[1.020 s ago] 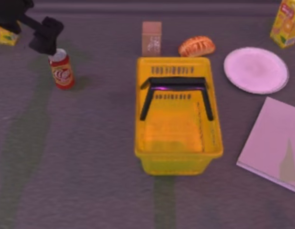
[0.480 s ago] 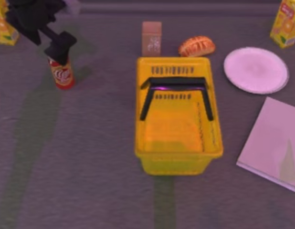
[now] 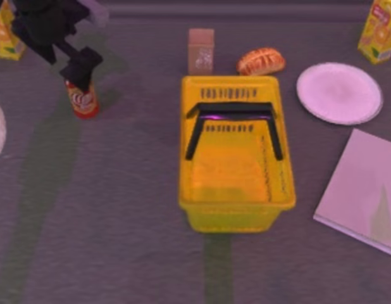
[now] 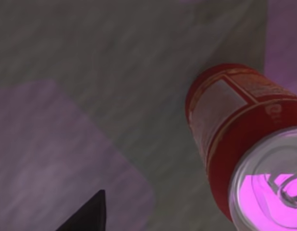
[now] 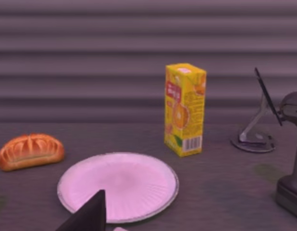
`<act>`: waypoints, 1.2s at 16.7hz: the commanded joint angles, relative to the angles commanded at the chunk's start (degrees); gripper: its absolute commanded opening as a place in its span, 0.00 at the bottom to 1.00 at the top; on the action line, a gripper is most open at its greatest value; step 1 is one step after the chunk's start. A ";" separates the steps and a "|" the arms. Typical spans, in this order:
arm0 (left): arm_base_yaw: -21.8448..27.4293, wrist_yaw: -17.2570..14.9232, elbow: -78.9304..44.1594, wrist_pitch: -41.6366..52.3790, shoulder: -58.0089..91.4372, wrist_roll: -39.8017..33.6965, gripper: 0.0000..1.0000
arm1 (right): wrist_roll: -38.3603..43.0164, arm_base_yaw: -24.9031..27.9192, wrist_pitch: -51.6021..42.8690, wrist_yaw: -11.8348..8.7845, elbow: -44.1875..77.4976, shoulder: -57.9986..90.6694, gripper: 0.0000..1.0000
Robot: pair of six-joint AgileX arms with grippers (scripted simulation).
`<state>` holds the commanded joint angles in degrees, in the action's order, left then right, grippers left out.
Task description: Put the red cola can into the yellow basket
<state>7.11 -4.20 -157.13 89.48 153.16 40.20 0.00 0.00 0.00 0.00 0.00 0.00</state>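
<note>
Left arm: enters from top-left corner of top view, slanting down toward the can; left gripper (image 3: 81,68) sits over the silver top of the red cola can (image 3: 83,100).
Pincer state: can't tell whether it's spread or closed; one dark fingertip (image 4: 88,215) shows in wrist view, apart from the can.
Can: upright on table (image 3: 107,209), left side, well apart from yellow basket (image 3: 236,206).
Basket: mid-table, black handle folded across it.
Right arm: not in top view; wrist cam faces plate (image 5: 118,186), bread roll (image 5: 30,150), juice carton (image 5: 184,109).
Surface: grey-purple textured top; ribbed wall behind.
</note>
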 joint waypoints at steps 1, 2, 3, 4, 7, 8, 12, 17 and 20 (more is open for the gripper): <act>-0.11 -0.04 0.12 -0.10 0.01 -0.05 1.00 | 0.00 0.00 0.00 0.00 0.00 0.00 1.00; -0.08 -0.03 0.31 -0.27 -0.05 -0.04 1.00 | 0.00 0.00 0.00 0.00 0.00 0.00 1.00; -0.02 -0.01 1.10 -1.01 -0.29 -0.03 1.00 | 0.00 0.00 0.00 0.00 0.00 0.00 1.00; 0.04 0.01 2.49 -2.29 -0.64 -0.04 1.00 | 0.00 0.00 0.00 0.00 0.00 0.00 1.00; 0.17 0.04 10.18 -7.91 -2.09 -0.20 1.00 | 0.00 0.00 0.00 0.00 0.00 0.00 1.00; 0.22 0.05 12.99 -9.98 -2.55 -0.24 1.00 | 0.00 0.00 0.00 0.00 0.00 0.00 1.00; 0.30 0.07 18.25 -14.76 -3.50 -0.33 1.00 | 0.00 0.00 0.00 0.00 0.00 0.00 1.00; 0.30 0.07 18.25 -14.76 -3.50 -0.33 0.85 | 0.00 0.00 0.00 0.00 0.00 0.00 1.00; 0.30 0.07 18.25 -14.76 -3.50 -0.33 0.62 | 0.00 0.00 0.00 0.00 0.00 0.00 1.00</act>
<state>7.42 -4.12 -138.88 74.71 149.66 39.88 0.00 0.00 0.00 0.00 0.00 0.00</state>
